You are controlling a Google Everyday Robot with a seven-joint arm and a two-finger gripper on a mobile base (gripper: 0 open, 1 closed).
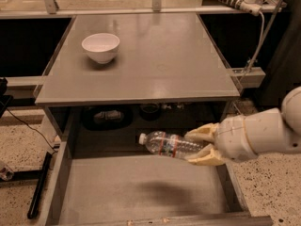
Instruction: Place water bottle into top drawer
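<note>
The water bottle [170, 145] is clear and ribbed with a white cap and a red-and-dark label band. It lies sideways in the air, cap pointing left, above the open top drawer [136, 187]. My gripper [203, 147] comes in from the right and is shut on the bottle's base end, its pale fingers [202, 132] above and below it. The drawer is pulled out below the grey table [155, 65] and its flat bottom is bare, with the bottle's shadow on it.
A white bowl [100, 47] stands on the table at the back left. Dark objects sit on the shelf under the tabletop behind the drawer. A black stand leg [40, 185] lies on the speckled floor at left. Cables and a rail are at the right rear.
</note>
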